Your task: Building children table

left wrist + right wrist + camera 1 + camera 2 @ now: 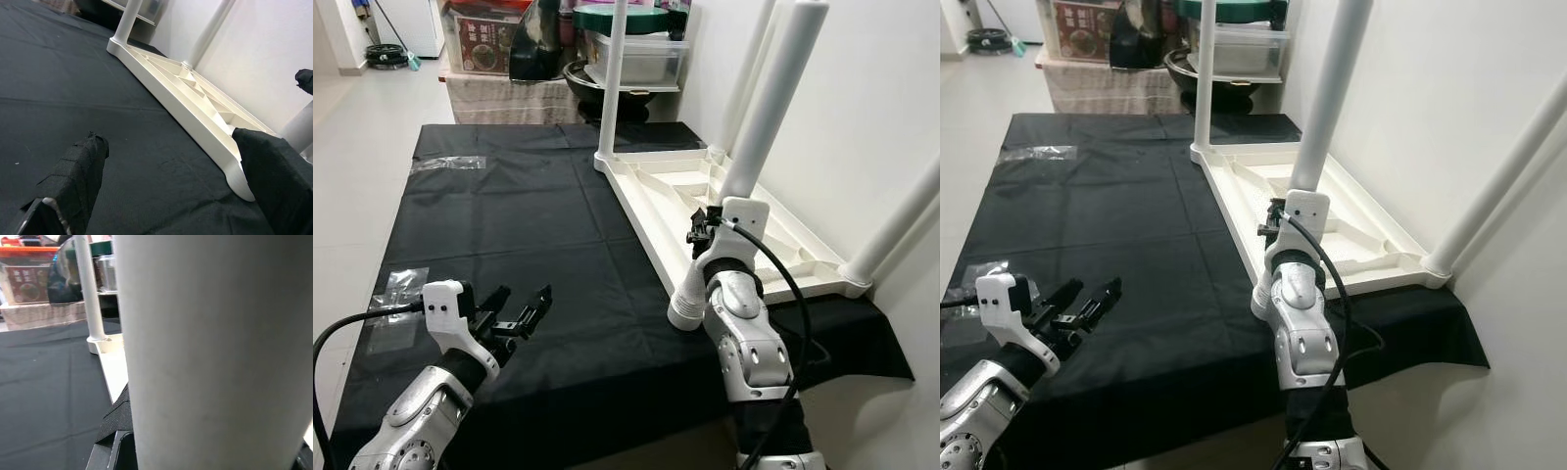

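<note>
— Any writing you can read?

— None. There's a red-labelled box at the back, but its print is too small for me.

— And the claws?

— My right claw is up against a white leg, fingers either side; I can't tell if they're clamped. The leg's foot is at the near corner of the upturned tabletop, which lies on the black cloth. My left claw hovers over the cloth, fingers apart, holding nothing.
</note>
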{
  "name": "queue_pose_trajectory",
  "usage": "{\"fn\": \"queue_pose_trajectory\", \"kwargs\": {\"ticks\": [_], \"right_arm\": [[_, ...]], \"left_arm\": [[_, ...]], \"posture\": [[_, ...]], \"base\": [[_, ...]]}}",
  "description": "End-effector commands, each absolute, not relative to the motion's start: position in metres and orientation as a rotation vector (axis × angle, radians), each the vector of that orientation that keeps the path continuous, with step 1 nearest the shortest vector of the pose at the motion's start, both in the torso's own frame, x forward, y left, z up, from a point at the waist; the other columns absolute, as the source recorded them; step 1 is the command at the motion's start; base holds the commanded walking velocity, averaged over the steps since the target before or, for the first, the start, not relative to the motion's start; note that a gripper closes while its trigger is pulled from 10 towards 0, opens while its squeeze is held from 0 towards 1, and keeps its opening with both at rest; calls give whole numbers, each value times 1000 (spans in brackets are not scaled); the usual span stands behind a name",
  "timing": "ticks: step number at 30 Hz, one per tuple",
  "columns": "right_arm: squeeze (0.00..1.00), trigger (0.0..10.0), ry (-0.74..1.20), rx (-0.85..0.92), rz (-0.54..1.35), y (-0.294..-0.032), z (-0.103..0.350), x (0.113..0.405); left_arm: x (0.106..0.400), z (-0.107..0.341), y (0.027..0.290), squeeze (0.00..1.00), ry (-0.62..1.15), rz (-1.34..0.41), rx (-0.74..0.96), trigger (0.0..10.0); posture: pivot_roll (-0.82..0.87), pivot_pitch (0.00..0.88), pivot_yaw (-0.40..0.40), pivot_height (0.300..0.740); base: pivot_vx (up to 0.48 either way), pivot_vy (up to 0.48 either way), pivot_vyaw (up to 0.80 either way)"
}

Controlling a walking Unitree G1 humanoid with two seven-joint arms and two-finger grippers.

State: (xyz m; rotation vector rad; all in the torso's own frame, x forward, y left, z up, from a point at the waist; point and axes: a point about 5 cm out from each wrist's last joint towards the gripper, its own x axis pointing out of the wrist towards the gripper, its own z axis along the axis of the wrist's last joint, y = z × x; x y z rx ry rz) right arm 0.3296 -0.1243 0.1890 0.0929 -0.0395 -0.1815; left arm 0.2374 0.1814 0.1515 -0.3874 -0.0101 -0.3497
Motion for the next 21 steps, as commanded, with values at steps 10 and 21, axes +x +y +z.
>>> {"fn": "queue_pose_trajectory", "kwargs": {"ticks": [10, 21], "right_arm": [[0, 10000, 79, 97, -343, -143, 164, 326], [0, 10000, 31, 69, -318, -139, 172, 325]], "left_arm": [[238, 151, 180, 0, -16, -351, -386, 10000], [237, 150, 181, 0, -16, -348, -386, 10000]], "posture": [[72, 0, -121, 740], [73, 0, -125, 740]], "base": [[0, 0, 0], [0, 0, 0]]}}
